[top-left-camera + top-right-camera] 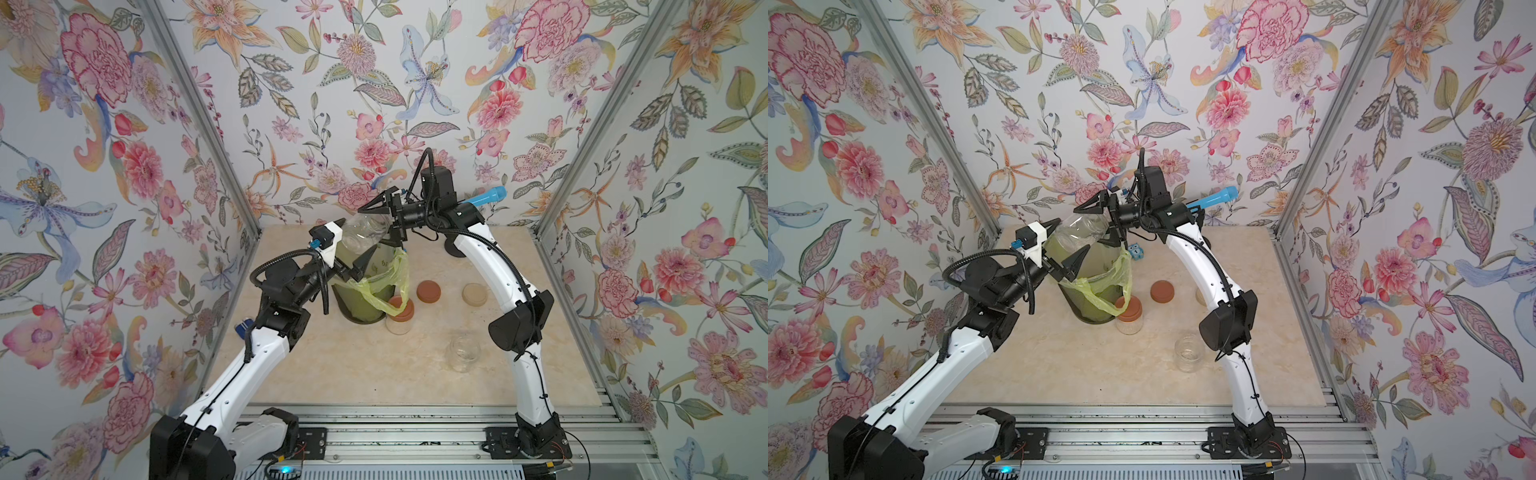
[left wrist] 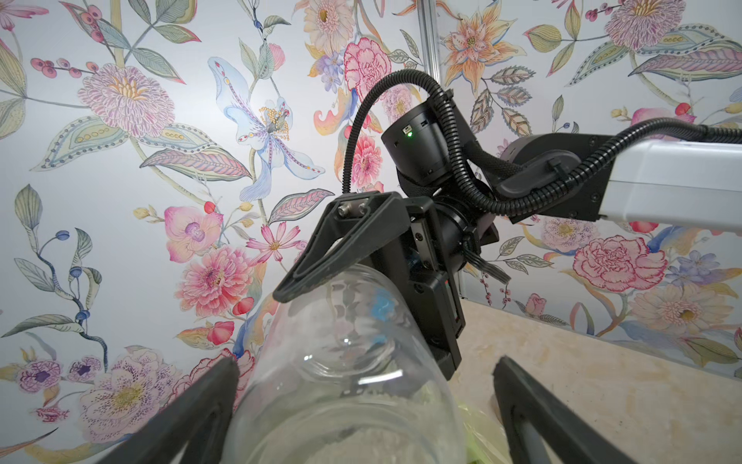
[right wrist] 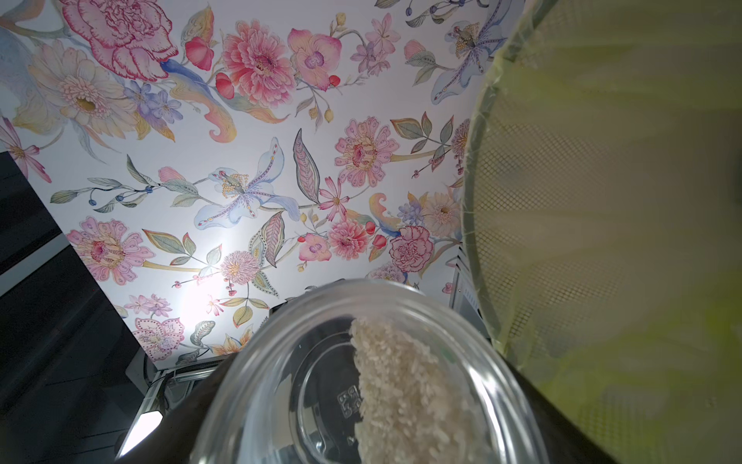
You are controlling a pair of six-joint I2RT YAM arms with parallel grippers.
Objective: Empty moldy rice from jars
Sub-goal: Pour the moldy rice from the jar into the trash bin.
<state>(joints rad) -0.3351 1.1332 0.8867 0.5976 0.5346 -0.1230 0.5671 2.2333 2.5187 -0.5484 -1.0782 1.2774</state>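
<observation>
While the right gripper (image 1: pixel 372 227) has its fingers closed on the base end of the held jar (image 1: pixel 365 230), just above the centre of both top views, that clear jar lies tipped on its side. Its mouth is over the dark mesh bin (image 1: pixel 361 303), which is lined with a yellow-green bag (image 1: pixel 390 286). In the right wrist view the moldy rice (image 3: pixel 397 385) is a pale grainy band along the jar's wall, at lower centre of the frame, and the bin's rim fills the right side. The left gripper (image 1: pixel 359 236) stands wide open at the jar's mouth end. In the left wrist view one finger (image 2: pixel 208 405) sits just beside the glass at lower left and the other stands apart at lower right, so it grips nothing. Just below and right of the bin in the top views, a lidded jar (image 1: pixel 400 318) stands upright with pale rice inside. A loose lid (image 1: pixel 428 291), reddish-brown, and a beige lid (image 1: pixel 474 294) lie further right on the table (image 1: pixel 332 365). An empty jar (image 1: pixel 462 353) stands open below them.
</observation>
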